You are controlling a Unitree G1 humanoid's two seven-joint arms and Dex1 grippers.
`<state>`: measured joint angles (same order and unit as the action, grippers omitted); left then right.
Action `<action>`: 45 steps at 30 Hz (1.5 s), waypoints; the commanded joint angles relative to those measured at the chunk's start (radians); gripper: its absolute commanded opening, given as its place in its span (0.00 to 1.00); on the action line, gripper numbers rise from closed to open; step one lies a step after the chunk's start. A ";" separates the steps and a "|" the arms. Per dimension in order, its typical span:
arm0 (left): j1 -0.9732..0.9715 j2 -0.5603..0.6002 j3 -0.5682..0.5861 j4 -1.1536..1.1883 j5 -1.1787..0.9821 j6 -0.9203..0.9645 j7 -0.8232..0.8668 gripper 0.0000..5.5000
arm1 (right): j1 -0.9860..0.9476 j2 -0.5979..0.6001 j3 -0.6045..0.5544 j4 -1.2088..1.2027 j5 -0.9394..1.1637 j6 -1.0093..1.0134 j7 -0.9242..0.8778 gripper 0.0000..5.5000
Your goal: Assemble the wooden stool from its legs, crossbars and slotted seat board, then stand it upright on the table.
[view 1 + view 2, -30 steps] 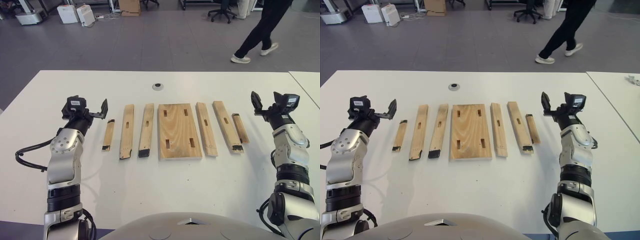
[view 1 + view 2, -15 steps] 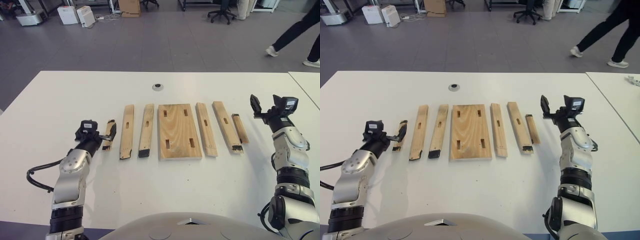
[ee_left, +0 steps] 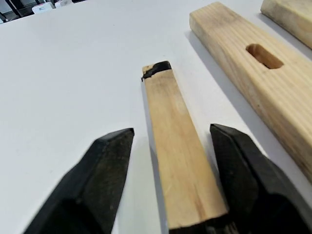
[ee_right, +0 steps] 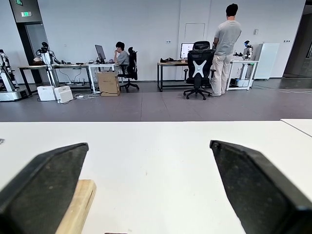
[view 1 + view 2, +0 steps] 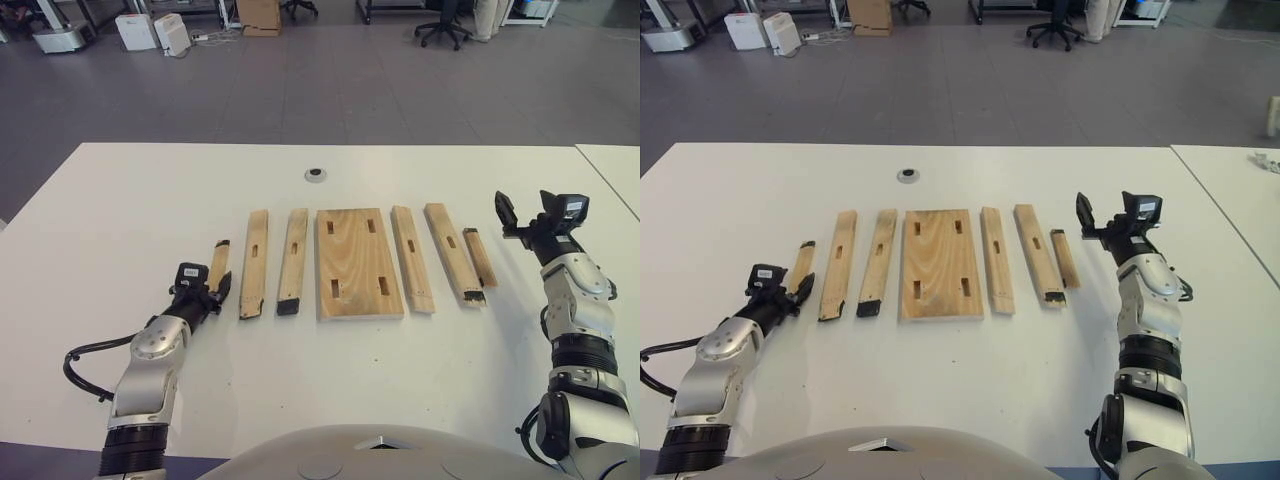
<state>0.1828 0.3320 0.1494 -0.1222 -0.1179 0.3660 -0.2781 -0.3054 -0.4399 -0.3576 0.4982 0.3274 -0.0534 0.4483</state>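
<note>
The slotted seat board lies flat at the table's middle. Two legs lie to its left and two more to its right. A short crossbar lies at the far left of the row, another at the far right. My left gripper is low at the left crossbar's near end, open, with the crossbar between its fingers. My right gripper hangs open above the table, right of the row, holding nothing.
A small dark round disc sits on the white table behind the parts. A second table adjoins on the right. My left arm's black cable loops over the table near the front left.
My left arm has dropped and drawn back toward me, and its open fingers now straddle the near end of the left crossbar. My right gripper has drifted slightly left.
</note>
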 commanded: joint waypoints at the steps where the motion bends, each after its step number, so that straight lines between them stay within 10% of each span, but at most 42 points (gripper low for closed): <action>1: 0.034 -0.008 0.002 0.025 -0.020 0.080 -0.004 0.38 | -0.005 -0.006 0.003 0.002 -0.004 0.010 -0.001 0.85; 11: -0.167 -0.024 0.102 -0.081 -0.129 -0.029 0.023 0.23 | -0.043 0.078 0.081 -0.231 0.138 0.187 0.081 0.85; 20: -0.663 -0.163 -0.218 -0.020 -0.092 -0.179 -0.097 0.23 | -0.312 0.468 0.126 -0.474 0.623 0.587 -0.163 0.85; 45: -0.627 -0.120 -0.356 -0.013 -0.030 -0.249 -0.257 0.23 | -0.274 0.387 0.091 -0.601 0.781 0.844 -0.346 0.07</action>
<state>-0.4530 0.2138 -0.1978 -0.1203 -0.1464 0.0966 -0.5263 -0.5958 -0.0319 -0.2784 -0.0880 1.1471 0.8008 0.1087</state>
